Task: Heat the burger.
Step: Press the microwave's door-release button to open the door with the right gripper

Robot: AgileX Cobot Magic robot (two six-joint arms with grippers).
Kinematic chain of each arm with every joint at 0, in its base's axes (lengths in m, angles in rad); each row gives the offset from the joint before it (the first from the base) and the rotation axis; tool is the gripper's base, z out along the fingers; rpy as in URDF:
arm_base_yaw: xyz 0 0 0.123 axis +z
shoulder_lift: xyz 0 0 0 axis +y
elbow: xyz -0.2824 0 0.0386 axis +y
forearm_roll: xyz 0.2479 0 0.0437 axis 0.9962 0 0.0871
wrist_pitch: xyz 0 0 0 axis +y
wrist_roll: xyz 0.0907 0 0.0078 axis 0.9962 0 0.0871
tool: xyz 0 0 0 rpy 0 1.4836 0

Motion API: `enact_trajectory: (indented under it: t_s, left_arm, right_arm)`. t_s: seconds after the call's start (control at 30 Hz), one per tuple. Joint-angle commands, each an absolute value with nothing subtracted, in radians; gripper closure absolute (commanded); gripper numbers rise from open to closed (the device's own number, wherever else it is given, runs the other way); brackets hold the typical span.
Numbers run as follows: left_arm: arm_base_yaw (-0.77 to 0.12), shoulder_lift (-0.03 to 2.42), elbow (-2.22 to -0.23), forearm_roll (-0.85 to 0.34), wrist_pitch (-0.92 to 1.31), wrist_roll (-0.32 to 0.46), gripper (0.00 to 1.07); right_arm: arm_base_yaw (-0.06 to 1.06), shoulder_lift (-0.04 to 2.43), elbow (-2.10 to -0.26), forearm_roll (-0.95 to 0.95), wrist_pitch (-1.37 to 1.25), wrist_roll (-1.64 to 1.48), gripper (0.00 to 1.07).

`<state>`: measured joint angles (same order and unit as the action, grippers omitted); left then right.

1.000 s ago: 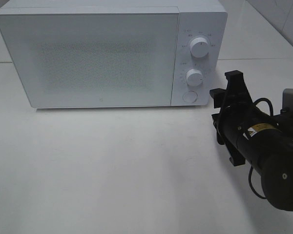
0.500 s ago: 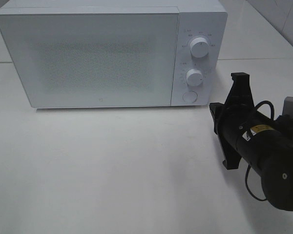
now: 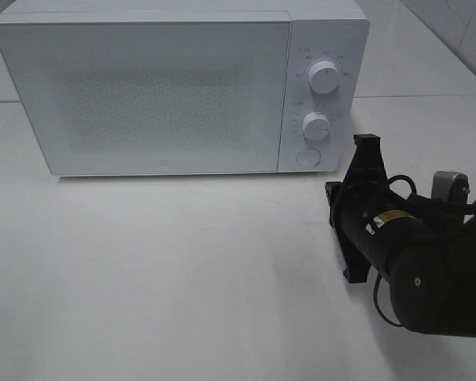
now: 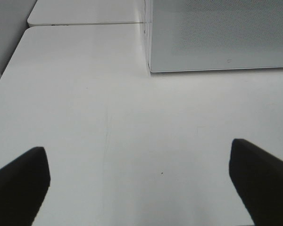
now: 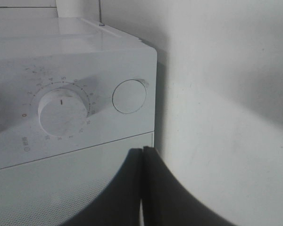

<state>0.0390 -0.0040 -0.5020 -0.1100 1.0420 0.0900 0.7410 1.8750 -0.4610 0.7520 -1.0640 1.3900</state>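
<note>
The burger is out of view. The white microwave (image 3: 166,87) stands at the back of the table with its door shut. In the right wrist view my right gripper (image 5: 143,157) is shut and empty, its dark fingers pressed together. It points at the microwave's front, below the round button (image 5: 129,96) and the lower dial (image 5: 63,112). In the high view my right arm (image 3: 397,246) sits just right of the control panel. My left gripper (image 4: 141,183) is open and empty over the bare table near the microwave's left corner (image 4: 148,66).
The control panel carries an upper dial (image 3: 324,77), a lower dial (image 3: 316,126) and a round button (image 3: 307,157). A white table (image 3: 182,278) spreads in front of the microwave. A tiled wall rises at the back right.
My right gripper has shut. The right arm has shifted left and toward the table's front. The left gripper has stayed open.
</note>
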Motion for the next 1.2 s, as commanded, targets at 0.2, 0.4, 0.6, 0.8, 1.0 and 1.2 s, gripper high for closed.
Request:
enact_trajectory:
  t_s: [0.2, 0.4, 0.6, 0.8, 1.0, 1.2]
  left_arm:
    - [0.043, -0.025, -0.498, -0.112, 1.039, 0.093, 0.09]
    - [0.043, -0.025, -0.498, -0.112, 1.039, 0.093, 0.09]
    - [0.043, -0.025, -0.498, -0.112, 1.039, 0.093, 0.09]
    - [0.043, -0.025, -0.498, -0.112, 1.039, 0.093, 0.09]
    - [0.043, -0.025, -0.498, -0.112, 1.039, 0.093, 0.09]
    - [0.043, -0.025, -0.498, -0.112, 1.039, 0.093, 0.09]
  right_arm:
    - [0.67, 1.92, -0.551, 0.667, -1.021, 1.395, 1.07]
    - [0.626, 1.959, -0.62, 0.654, -0.976, 1.392, 1.07]
    - [0.582, 2.001, -0.676, 0.619, -0.938, 1.392, 1.07]
    - [0.571, 2.031, -0.721, 0.581, -0.928, 1.396, 1.07]
    - [0.565, 2.066, -0.766, 0.58, -0.928, 1.397, 1.07]
    - [0.545, 2.085, -0.798, 0.582, -0.922, 1.392, 1.07]
